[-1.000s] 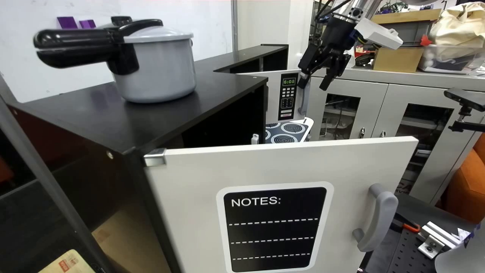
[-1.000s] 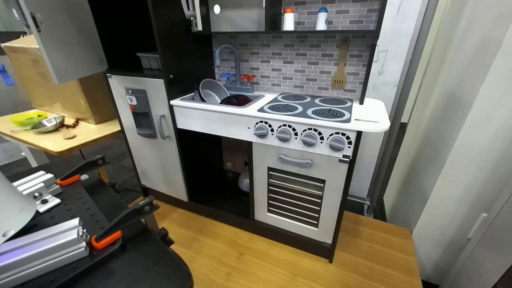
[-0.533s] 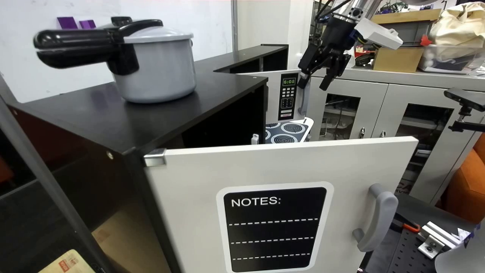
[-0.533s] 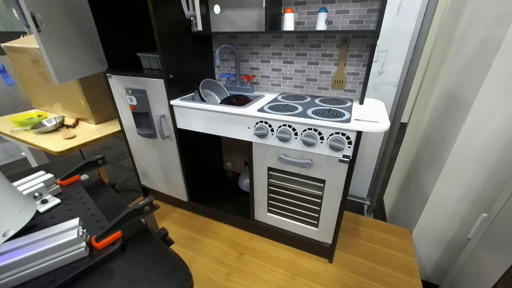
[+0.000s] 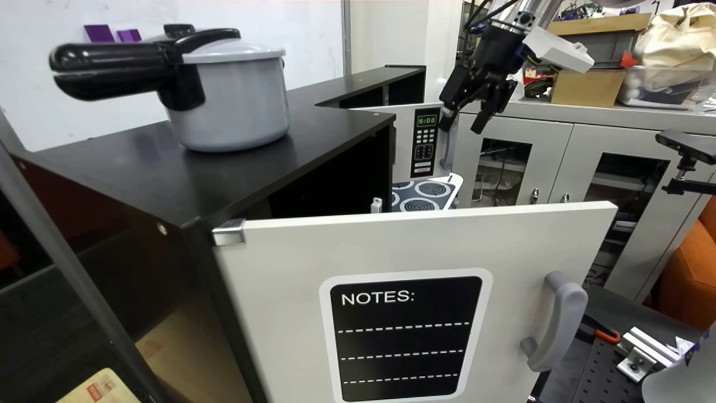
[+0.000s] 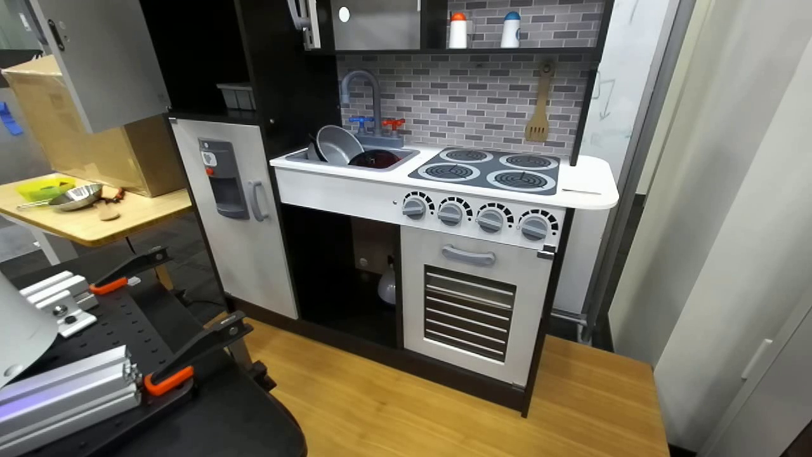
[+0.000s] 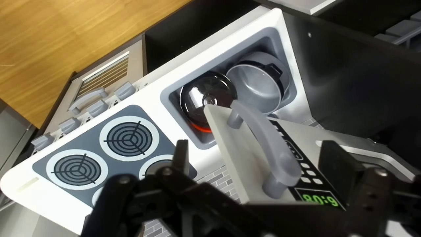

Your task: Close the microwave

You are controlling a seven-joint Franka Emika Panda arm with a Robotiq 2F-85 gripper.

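Counter [image 6: 393, 412]: yellow-brown wood, flat, grain visible; in an exterior view it spans the lower middle to the lower right of the frame. Two of its edges meet at a corner, lower right. Lower-left part hidden from this view. Directly on it: the play kitchen [image 6: 336, 185], upright, its dark base strip [image 6: 380, 354] touching the wood along the front. Wrist view: same wood fills the upper left, with a faint pale mark [image 7: 7, 65] near the frame's left edge.
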